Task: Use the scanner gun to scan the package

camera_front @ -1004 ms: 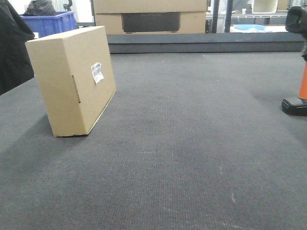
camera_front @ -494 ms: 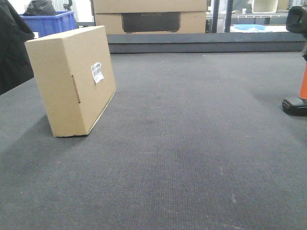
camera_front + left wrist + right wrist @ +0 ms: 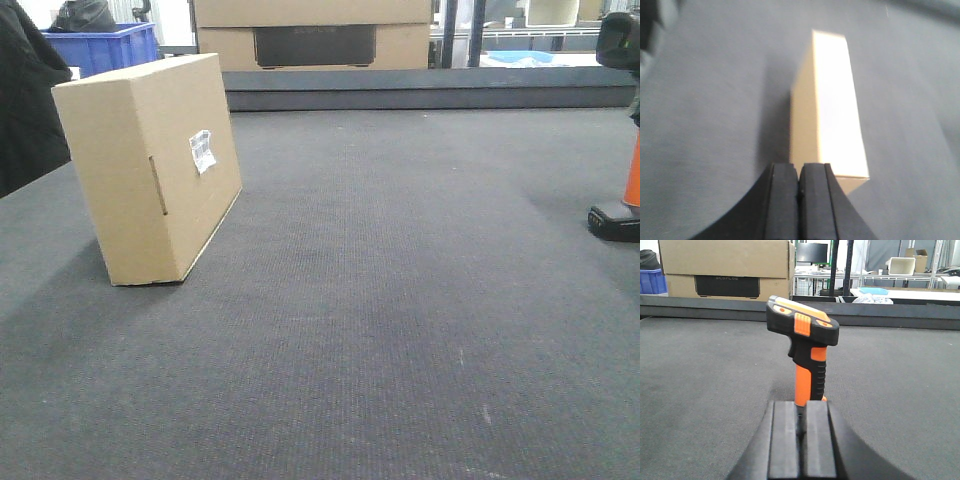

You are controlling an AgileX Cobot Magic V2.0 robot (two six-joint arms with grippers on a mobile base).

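Brown package (image 3: 150,170), orange-black scanner gun (image 3: 804,342)

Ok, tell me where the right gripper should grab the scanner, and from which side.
Grip the orange handle of the scanner, below its wide head, coming in level from where the right gripper sits. It stands upright, so the slim handle should fit between the jaws; open them first.

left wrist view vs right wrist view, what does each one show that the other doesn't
Only the left wrist view shows the package, seen from above, standing on edge. Only the right wrist view shows the scanner gun, upright, with a large cardboard box behind. Both show the grey mat and shut fingers at the bottom: left fingers, right fingers.
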